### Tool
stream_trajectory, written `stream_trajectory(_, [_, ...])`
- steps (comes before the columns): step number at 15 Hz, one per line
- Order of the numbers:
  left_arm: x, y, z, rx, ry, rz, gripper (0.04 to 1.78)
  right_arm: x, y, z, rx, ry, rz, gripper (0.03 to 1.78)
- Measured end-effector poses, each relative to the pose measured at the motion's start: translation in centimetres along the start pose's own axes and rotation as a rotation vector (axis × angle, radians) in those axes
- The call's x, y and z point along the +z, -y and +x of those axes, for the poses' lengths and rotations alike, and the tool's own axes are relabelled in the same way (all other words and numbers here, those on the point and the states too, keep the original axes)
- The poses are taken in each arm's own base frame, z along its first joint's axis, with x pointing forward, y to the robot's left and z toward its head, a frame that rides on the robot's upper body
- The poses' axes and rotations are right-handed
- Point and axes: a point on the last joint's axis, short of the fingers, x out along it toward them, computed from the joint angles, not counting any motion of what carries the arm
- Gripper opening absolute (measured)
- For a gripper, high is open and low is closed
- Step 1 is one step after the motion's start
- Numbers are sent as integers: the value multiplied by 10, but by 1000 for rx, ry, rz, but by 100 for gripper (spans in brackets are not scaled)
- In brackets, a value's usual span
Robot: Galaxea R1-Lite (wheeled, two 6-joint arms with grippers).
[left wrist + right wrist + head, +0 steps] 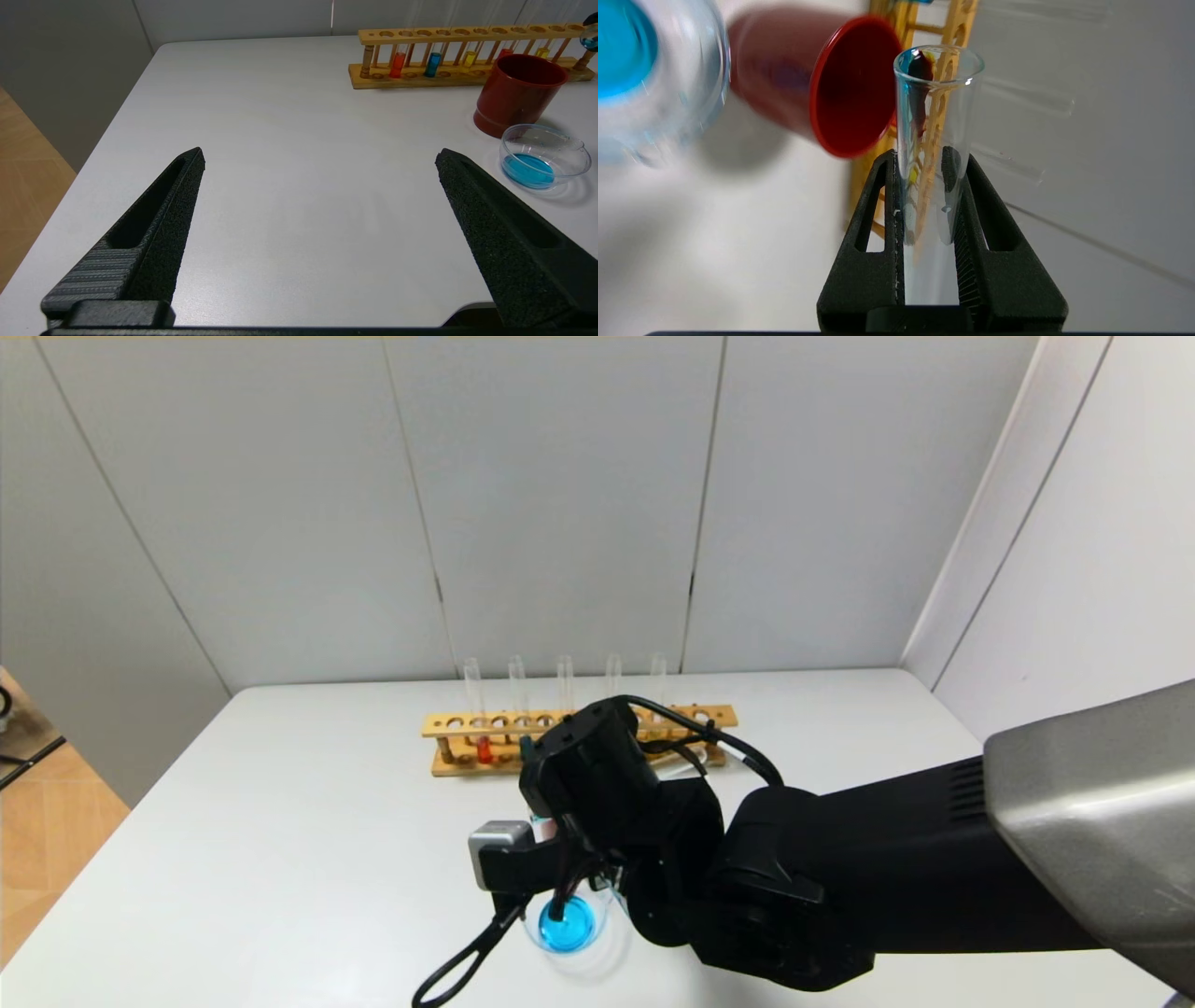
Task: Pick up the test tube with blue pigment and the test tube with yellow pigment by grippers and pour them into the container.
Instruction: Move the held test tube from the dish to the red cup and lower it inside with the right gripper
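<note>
Clear glass test tube clamped in the right tool, beside the blue-filled clear beaker.
Its contents are hard to make out; left tool gapes wide over the white bench.

Container liquid blue; cup dark red (opaque)

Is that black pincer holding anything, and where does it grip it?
The right pincer clamps a clear test tube around its middle, open mouth sticking out. The left pincer is open and holds nothing.
</note>
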Motion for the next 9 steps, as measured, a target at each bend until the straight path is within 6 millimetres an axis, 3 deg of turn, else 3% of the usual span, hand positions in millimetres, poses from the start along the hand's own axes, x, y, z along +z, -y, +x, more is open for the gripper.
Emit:
stream_trajectory(4, [0,0,0,0,0,0,175,2,20,-24,18,153,458,39])
stream_trajectory(9, [0,0,0,0,0,0,175,-11,67,-53,-94,319,1145,39])
